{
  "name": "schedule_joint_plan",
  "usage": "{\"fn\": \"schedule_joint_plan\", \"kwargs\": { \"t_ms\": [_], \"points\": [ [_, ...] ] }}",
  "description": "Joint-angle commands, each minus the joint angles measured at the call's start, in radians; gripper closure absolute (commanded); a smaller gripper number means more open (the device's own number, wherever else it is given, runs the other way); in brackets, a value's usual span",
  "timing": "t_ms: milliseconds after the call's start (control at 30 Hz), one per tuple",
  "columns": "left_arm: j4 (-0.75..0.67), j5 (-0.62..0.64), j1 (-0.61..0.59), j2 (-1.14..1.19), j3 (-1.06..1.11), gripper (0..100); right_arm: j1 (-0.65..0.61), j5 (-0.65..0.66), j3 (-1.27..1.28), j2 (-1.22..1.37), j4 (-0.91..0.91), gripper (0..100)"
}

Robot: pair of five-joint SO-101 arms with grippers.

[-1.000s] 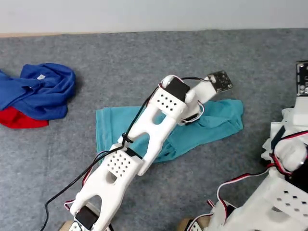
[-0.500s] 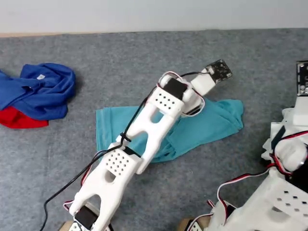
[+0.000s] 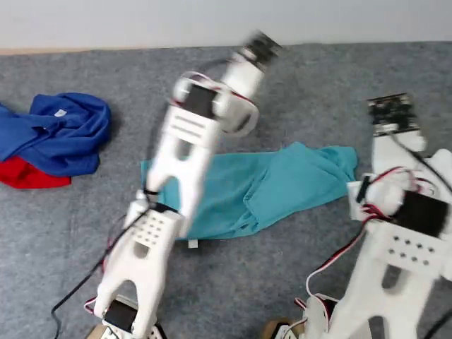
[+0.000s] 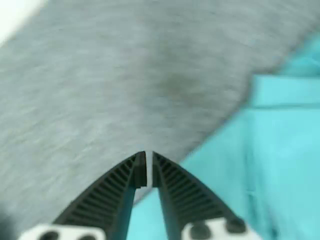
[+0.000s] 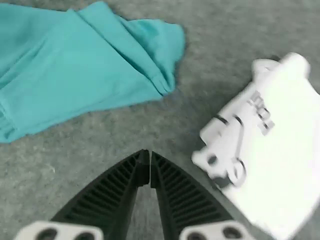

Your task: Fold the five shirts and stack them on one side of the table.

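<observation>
So, both hands are pinched closed on nothing: left hand point(image 4: 146, 170) over the grey felt table point(image 3: 318, 78) at the shirt's edge, right hand point(image 5: 150, 167) near the rumpled teal fabric shirt point(image 3: 282, 183) lying mid-table. Looks mid-fold to me; next move probably needs 1 edge grabbed and flipped over.

White arms point(image 3: 176, 176), dotted vent holes point(image 3: 148, 229), blk servos point(image 3: 200, 99), red/wht cables point(image 3: 330, 263); left tool point(image 4: 146, 159), right tool point(image 5: 145, 156) blk, ribbed.

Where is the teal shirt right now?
In the high view the teal shirt lies mid-table, between the left arm and right arm, well apart from the blue shirt.
</observation>
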Motion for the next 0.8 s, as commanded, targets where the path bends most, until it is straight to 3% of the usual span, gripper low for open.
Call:
{"fn": "schedule_joint_plan", "kwargs": {
  "t_ms": [0,200,400,767],
  "points": [
    [0.029,0.023,-0.081,-0.181,0.053,99,-0.062,-0.009,0.084,0.008,-0.153,98.6],
    [0.029,0.023,-0.12,-0.428,0.354,99,-0.088,-0.014,0.066,0.219,-0.32,98.4],
    [0.029,0.018,-0.149,-0.618,0.627,99,-0.125,-0.118,-0.153,0.529,-0.311,93.0],
    [0.028,0.018,-0.229,-0.703,0.751,99,-0.142,-0.178,-0.482,0.923,-0.219,97.6]
  ]
}}
